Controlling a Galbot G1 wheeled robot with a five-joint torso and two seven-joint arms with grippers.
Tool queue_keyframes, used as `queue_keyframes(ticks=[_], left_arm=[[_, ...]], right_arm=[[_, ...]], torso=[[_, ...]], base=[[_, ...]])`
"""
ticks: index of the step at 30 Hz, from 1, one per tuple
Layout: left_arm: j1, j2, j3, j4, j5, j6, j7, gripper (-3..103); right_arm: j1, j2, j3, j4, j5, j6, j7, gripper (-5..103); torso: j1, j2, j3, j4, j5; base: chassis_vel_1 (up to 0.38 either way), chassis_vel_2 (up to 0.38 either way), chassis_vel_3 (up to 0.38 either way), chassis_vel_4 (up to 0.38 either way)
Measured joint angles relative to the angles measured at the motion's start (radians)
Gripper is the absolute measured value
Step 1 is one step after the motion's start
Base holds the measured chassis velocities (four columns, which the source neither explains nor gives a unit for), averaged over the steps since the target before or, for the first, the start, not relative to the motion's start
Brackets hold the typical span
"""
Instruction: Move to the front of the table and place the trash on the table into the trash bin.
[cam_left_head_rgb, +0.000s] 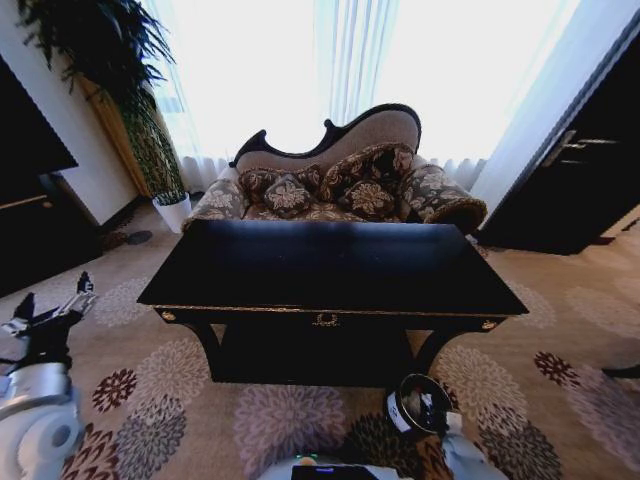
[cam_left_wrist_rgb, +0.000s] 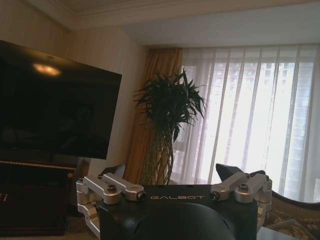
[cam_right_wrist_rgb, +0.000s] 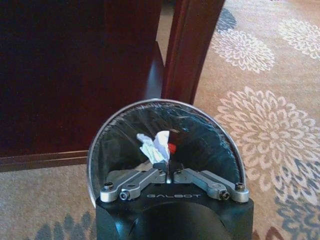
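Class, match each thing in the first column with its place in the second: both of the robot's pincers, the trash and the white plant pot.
Things
1. left pincer
2. right pincer
3. trash
4. white plant pot

Places
A. inside the trash bin
B. on the floor by the end of the sofa
C. just above the trash bin's mouth, fingers together
D. held up in the air to the left of the table, fingers spread

Pairs: 1-D, 2-C, 3-A, 4-B
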Motion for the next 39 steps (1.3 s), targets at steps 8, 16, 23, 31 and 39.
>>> queue_keyframes(ticks=[8,16,23,31,39], left_arm=[[-0.008,0.006,0.003,0.01,-0.004,0.0,-0.001,100],[-0.022,0.001,0.019,0.025,-0.003,0.0,-0.001,100],[-0.032,-0.004,0.028,0.03,-0.005,0.0,-0.008,100],[-0.06,-0.023,0.087,0.027,0.006,0.0,-0.01,100],[-0.077,-0.042,0.107,0.034,0.007,0.0,-0.01,100]], right_arm=[[-0.002,-0.01,0.002,0.01,-0.007,0.0,0.009,27],[-0.028,-0.011,0.005,0.052,-0.004,0.0,0.008,60],[-0.137,-0.004,0.001,0.206,-0.03,0.049,-0.089,82],[-0.349,0.009,0.025,0.57,-0.015,0.119,-0.195,100],[-0.554,0.053,0.093,0.911,0.103,0.089,-0.221,100]], torso=[[0.0,0.0,0.0,0.0,-0.0003],[0.0,0.0,0.0,0.0001,-0.0001],[0.0,0.0,0.0,-0.0003,0.0001],[0.0,0.0,0.0,0.0,0.0],[0.0,0.0,0.0,-0.0002,0.0]], base=[[0.0,0.0,0.0,0.0],[0.0,0.0,0.0,0.0],[0.0,0.0,0.0,0.0],[0.0,0.0,0.0,0.0],[0.0,0.0,0.0,0.0]])
